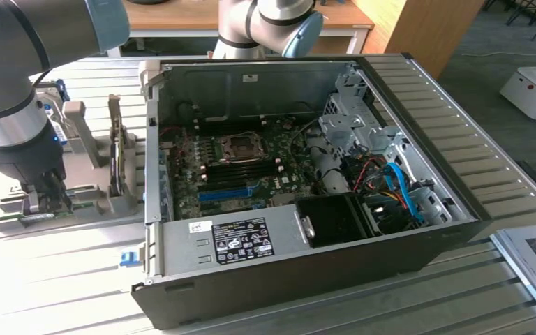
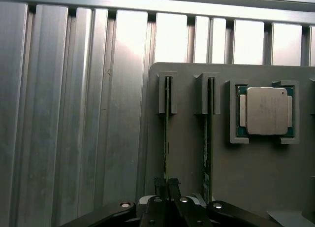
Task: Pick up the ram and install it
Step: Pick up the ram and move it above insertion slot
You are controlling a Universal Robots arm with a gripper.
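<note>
Jaws tight on the ram [image 2: 167,113], edge-up in a slot of the grey holder [image 2: 187,148], twin stick [image 2: 208,133] alongside.

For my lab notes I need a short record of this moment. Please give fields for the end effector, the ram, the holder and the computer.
end effector: shut on the ram
ram position: on edge in a slot of the holder
neighbours in holder: second stick; processor in its pocket
computer case: open, motherboard exposed
</note>
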